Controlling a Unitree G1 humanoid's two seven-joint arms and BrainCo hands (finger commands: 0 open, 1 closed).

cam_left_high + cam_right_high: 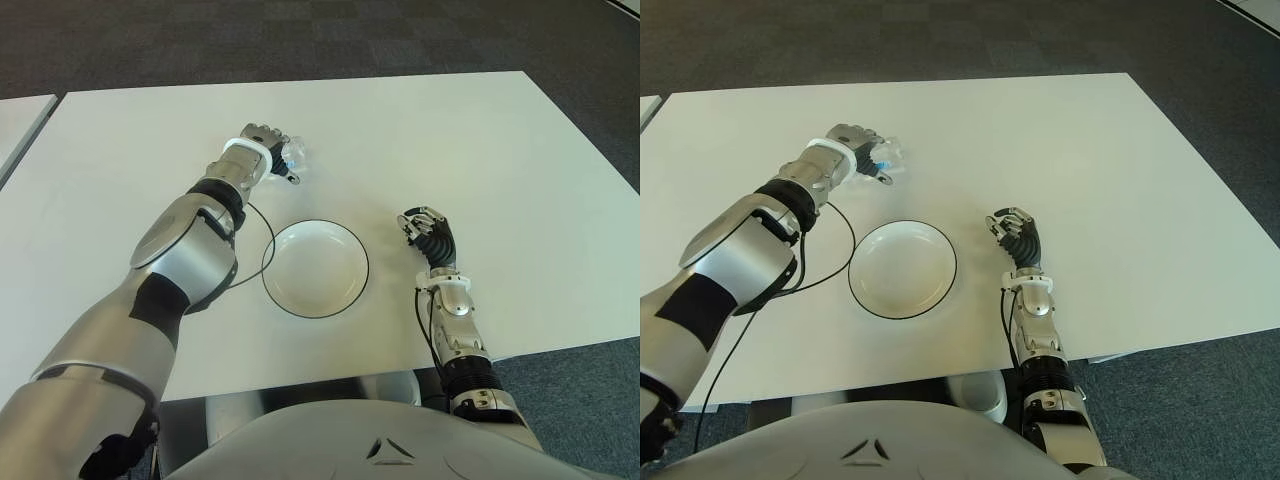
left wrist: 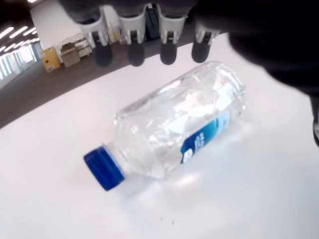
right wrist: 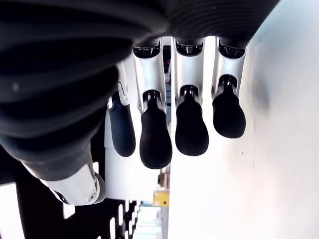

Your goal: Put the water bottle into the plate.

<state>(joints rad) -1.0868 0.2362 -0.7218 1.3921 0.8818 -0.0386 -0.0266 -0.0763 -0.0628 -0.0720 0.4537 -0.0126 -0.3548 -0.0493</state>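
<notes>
A clear water bottle with a blue cap and a blue label lies on its side on the white table, beyond the plate's far left. My left hand is just left of the bottle, its fingers spread beside it and not closed on it. The white plate with a dark rim sits empty in the middle near me. My right hand shows to the right of the plate, fingers relaxed and holding nothing.
A thin black cable loops from my left arm past the plate's left rim. The table's near edge runs just in front of my body. A second white table shows at the far left, with dark carpet around.
</notes>
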